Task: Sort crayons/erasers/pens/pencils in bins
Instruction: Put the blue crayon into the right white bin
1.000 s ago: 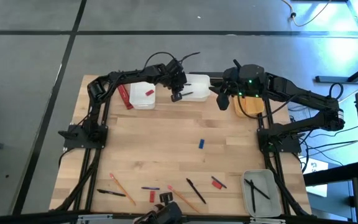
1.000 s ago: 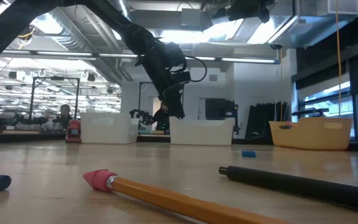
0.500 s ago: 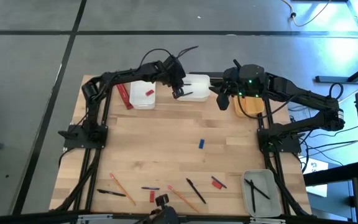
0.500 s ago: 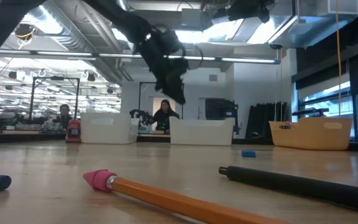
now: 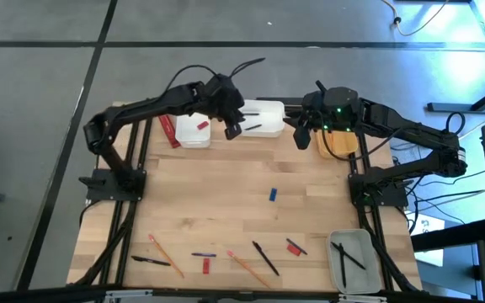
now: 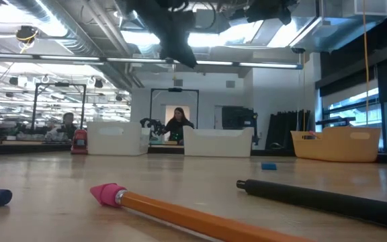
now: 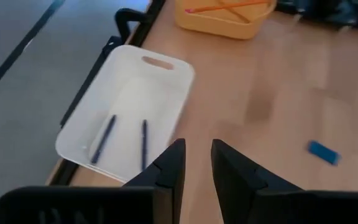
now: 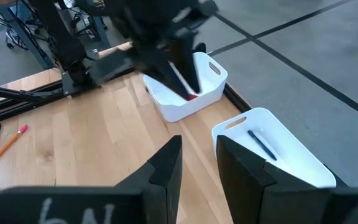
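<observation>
- The left gripper [image 5: 232, 128] hangs in the air between the wider white bin [image 5: 194, 130] and the narrow white bin [image 5: 259, 119]; in its wrist view the two fingers [image 7: 171, 167] stand a narrow gap apart with nothing between them.
- The wider white bin [image 7: 129, 118] holds two pens [image 7: 143, 144] lying side by side on its floor.
- A red eraser [image 5: 202, 124] lies in the narrow white bin, and a red bar [image 5: 168, 131] lies just beside that bin on its outer side.
- The right gripper [image 5: 301, 137] hovers just beside the wider white bin, towards the yellow-orange bin [image 5: 337, 143]; its fingers [image 8: 166, 165] are slightly parted and empty.
- The yellow-orange bin [image 7: 225, 15] holds pencils [image 7: 225, 5].
- The translucent grey bin [image 5: 352, 261], at the corner well apart from the narrow white bin, holds black pens [image 5: 346, 254].
- Loose pencils [image 5: 165, 254], pens [image 5: 265, 257] and erasers lie along the table edge far from the narrow white bin; a blue eraser [image 5: 273, 194] sits mid-table.
</observation>
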